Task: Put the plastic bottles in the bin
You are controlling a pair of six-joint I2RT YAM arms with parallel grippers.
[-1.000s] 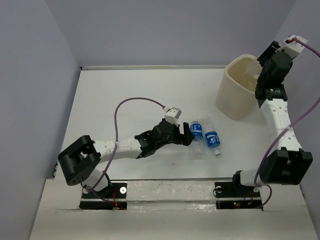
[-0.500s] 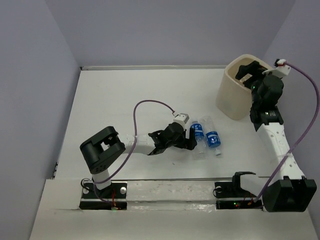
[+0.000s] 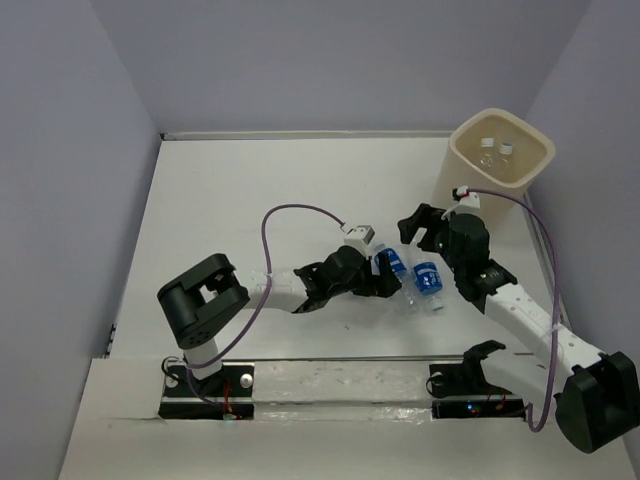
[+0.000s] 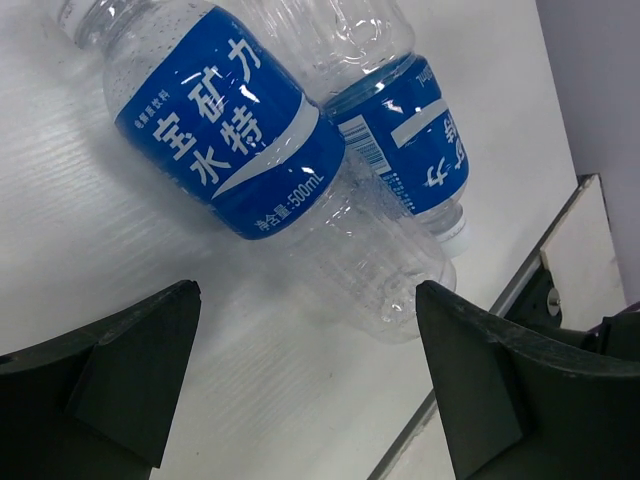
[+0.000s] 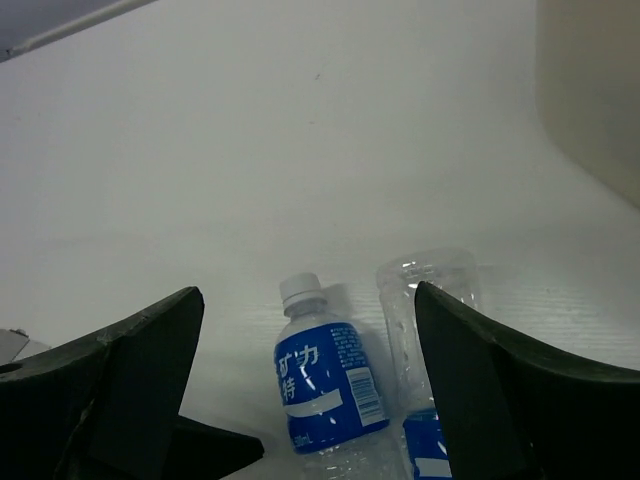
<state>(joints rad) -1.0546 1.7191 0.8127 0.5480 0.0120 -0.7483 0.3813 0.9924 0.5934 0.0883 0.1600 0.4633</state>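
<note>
Two plastic bottles lie side by side on the white table, one (image 3: 394, 264) with its cap toward the back, the other (image 3: 427, 279) with its cap toward the front. My left gripper (image 3: 388, 280) is open at the left bottle's base; the blue-labelled bottle (image 4: 230, 120) lies just ahead of its fingertips, not between them. My right gripper (image 3: 418, 228) hangs open above and behind the pair, looking down on the capped bottle (image 5: 325, 385) and its neighbour (image 5: 430, 300). The beige bin (image 3: 462, 165) stands at the back right with two white-capped bottles (image 3: 487, 148) inside.
The bin's side (image 5: 590, 90) fills the right wrist view's upper right corner. The table's near edge and a metal rail (image 4: 520, 290) run to the right of the bottles in the left wrist view. Grey walls close in the table at the back and on both sides.
My right gripper opened over the bin, then the arm swung down and left toward the bottles on the table. The left gripper edged closer to the left bottle.
</note>
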